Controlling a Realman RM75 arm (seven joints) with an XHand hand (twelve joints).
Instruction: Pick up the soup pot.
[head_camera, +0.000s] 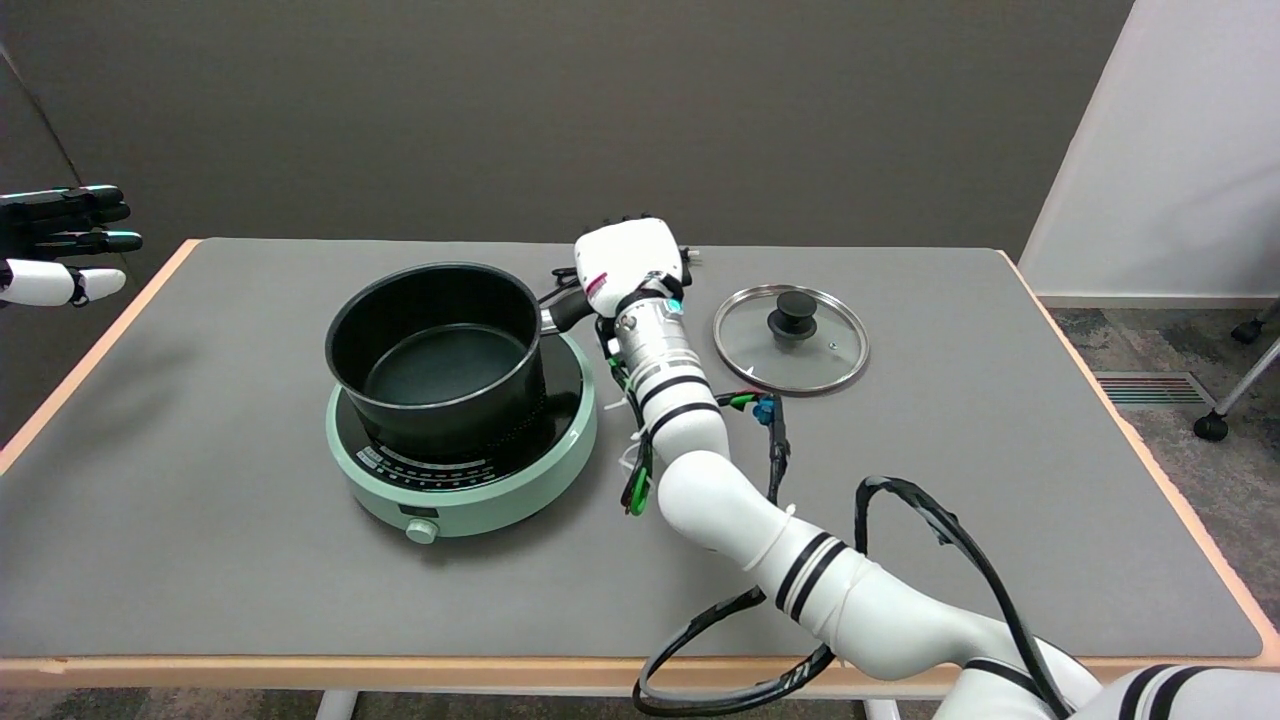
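The pot (438, 355) sits on the pale green cooker (462, 455), left of the tabletop's (200, 560) middle. It is black, open at the top and seems empty. It looks a little tilted on the cooker's dark plate, though you cannot be sure from this angle. Its handle (565, 306) sticks out to the right, toward your right robot hand (628, 257). That robot hand is at the outer end of the handle, its white back turned to the camera. Its fingers are hidden behind it, so you cannot tell whether they have closed on the handle or only lie against it. The glass lid (791, 338) lies flat on the tabletop just right of the wrist, its black knob up, apart from the pot. The cooker's dial (421, 531) faces the near edge.
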